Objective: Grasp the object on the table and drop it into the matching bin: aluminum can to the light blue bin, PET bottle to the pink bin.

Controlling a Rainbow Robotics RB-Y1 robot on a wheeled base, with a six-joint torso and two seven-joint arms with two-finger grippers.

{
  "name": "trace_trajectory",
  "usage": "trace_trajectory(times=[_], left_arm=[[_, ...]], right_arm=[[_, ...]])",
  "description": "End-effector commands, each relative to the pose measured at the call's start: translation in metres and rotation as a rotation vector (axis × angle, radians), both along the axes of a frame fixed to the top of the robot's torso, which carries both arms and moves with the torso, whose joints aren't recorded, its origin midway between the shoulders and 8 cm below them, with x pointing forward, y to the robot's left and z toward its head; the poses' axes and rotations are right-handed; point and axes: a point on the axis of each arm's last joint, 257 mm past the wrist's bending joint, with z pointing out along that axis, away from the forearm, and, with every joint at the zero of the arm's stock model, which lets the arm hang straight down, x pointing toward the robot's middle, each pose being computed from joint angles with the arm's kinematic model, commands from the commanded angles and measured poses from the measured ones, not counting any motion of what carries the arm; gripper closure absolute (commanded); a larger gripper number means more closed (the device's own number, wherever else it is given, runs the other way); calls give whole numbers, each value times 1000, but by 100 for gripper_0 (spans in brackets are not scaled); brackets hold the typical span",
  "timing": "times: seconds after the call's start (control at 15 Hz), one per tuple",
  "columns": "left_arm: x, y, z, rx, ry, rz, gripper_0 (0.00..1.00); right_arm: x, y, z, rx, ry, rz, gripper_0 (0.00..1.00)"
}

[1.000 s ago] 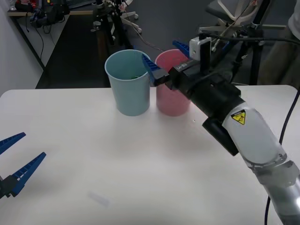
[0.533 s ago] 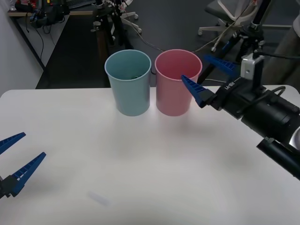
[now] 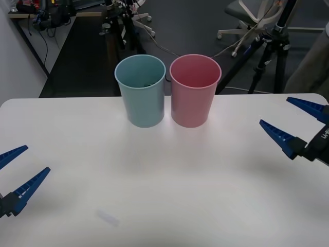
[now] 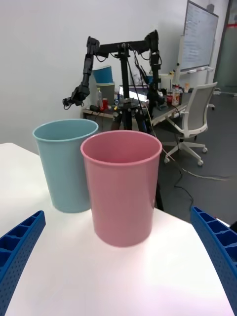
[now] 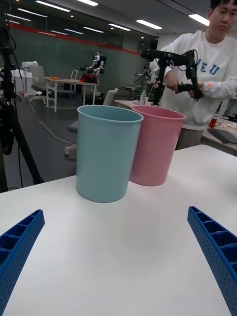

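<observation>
The light blue bin and the pink bin stand upright side by side, touching, at the far middle of the white table. Low inside the light blue bin lies a small dark shape; the wall hides most of it, so I cannot tell whether it is the aluminum can. The PET bottle is out of view. My right gripper hangs open and empty at the right edge, well clear of the bins. My left gripper rests open and empty at the near left. Both bins also appear ahead of the right fingers and the left fingers.
A black tripod and an office chair stand on the floor behind the table's far right. A faint pale smudge marks the tabletop near the front. The table's far edge runs just behind the bins.
My right arm has drawn back from above the bins to the right edge of the table, its gripper open all the while. The left arm and both bins have stayed put.
</observation>
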Motion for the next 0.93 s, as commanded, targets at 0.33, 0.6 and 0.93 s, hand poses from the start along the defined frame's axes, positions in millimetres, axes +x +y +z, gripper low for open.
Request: trace_trajectory(times=[0.33, 0.6, 0.93], left_arm=[[0, 0, 0, 0, 0, 0, 0], [0, 0, 0, 0, 0, 0, 0], [0, 0, 0, 0, 0, 0, 0]], right_arm=[[-57, -51, -17, 65, 83, -49, 0], [-70, -66, -21, 63, 92, -79, 0], [-74, -67, -23, 64, 94, -79, 0]])
